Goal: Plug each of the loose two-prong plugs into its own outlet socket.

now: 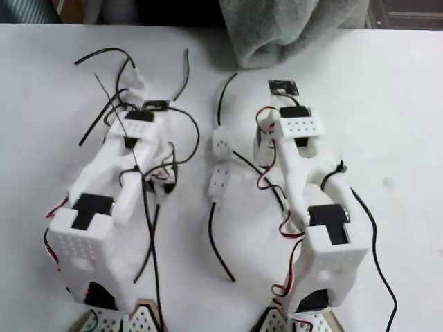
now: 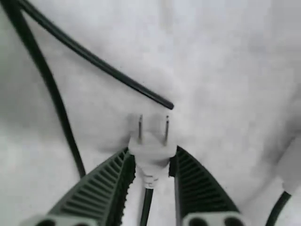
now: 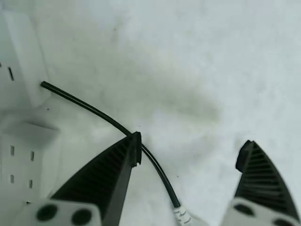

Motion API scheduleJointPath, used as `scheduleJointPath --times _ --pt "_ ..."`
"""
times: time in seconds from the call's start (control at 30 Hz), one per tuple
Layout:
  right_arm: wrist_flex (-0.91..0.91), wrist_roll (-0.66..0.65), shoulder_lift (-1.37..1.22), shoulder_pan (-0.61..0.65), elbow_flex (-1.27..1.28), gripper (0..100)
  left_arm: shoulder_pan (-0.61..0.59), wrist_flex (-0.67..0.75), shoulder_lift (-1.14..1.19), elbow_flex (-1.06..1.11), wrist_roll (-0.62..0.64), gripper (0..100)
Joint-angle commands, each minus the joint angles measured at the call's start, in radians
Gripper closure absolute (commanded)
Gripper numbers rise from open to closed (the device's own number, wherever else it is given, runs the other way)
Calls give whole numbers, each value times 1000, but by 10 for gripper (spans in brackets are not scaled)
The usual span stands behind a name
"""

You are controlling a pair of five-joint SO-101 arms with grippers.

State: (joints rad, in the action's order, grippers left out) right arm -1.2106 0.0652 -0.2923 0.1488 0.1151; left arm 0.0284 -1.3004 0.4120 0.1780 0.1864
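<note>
Nothing looks plugged in yet: the left gripper (image 2: 152, 157) clamps a white plug (image 2: 151, 143), the right gripper (image 3: 190, 147) gapes wide

Crowded middle, open room to the right.
Two outlet blocks (image 1: 221, 143) lie end to end mid-table (image 1: 401, 104) between the arms, their black cords (image 1: 210, 225) trailing toward the near and far edges. Loose wires (image 1: 104, 50) tangle around the left arm. A grey cloth (image 1: 291, 28) overhangs the far edge. Bare surface spreads toward the far-right corner. A cord end (image 2: 141, 92) lies just ahead of the plug (image 2: 150, 147) pinched in the left gripper (image 2: 151, 159).
</note>
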Motion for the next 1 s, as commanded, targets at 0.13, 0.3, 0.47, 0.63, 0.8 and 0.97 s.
scheduleJointPath --times 0.13,0.3,0.47,0.63,0.8,0.97 --pt "13 0 39 -10 -5 676 -16 -14 25 -6 3 978" --pt "13 0 39 -5 -5 676 -7 -9 13 -14 2 978" --pt "15 0 38 -5 -5 676 -5 38 -162 63 2 978" --pt "73 0 38 -5 32 676 81 201 -483 333 -6 978" --pt "102 0 39 -5 52 676 143 427 -834 631 -149 978" --pt "102 0 39 -8 54 676 139 644 -1110 882 -150 978"
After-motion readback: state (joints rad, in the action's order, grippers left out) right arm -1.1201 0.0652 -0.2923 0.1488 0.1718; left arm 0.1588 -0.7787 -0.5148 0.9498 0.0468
